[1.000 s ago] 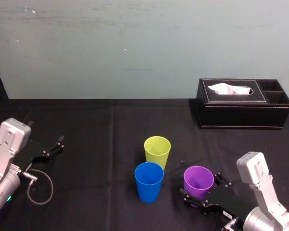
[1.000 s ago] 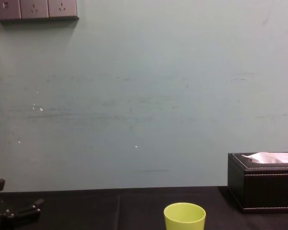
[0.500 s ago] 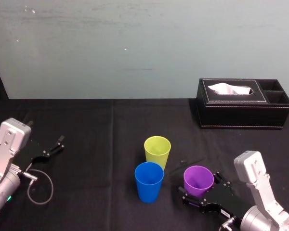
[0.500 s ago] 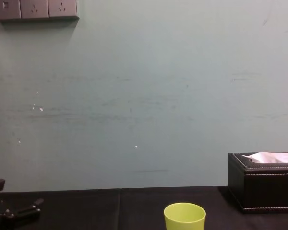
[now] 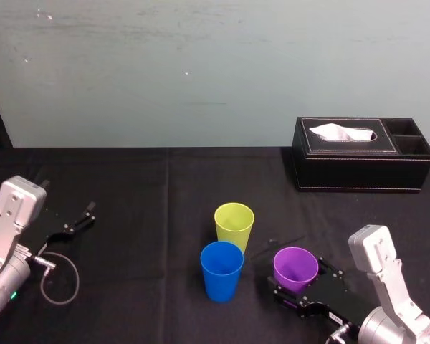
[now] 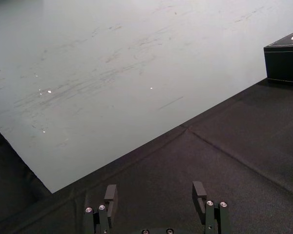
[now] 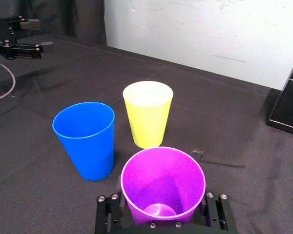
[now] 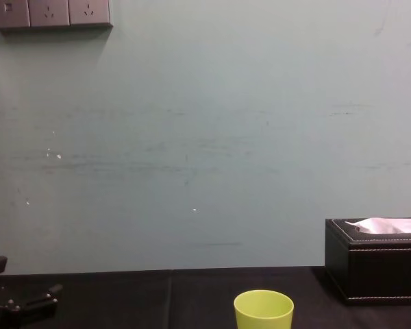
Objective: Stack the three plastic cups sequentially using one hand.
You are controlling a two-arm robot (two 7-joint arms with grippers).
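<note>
Jaws of the right gripper (image 5: 297,276) (image 7: 162,210) stand spread wide, one on each side of the purple cup (image 5: 295,266) (image 7: 162,181), low against its wall. The cup fills the gap between them, but I cannot tell whether the fingers press on it or only flank it. It stands upright on the black tabletop (image 5: 143,193), near the front edge and right of the middle.

The blue cup (image 5: 221,271) (image 7: 85,139) stands upright just to the left of the purple one, apart from it. The lime-green cup (image 5: 233,226) (image 7: 147,114) (image 8: 263,310) stands upright just behind the blue one, toward the middle of the tabletop. None of the three is nested in another.

The left gripper (image 5: 77,221) (image 6: 155,193) hovers above the tabletop by the left edge of the tabletop, its jaws parted with nothing between them. A black tissue box (image 5: 358,168) (image 8: 377,267) with a white tissue poking out sits at the back right corner.
</note>
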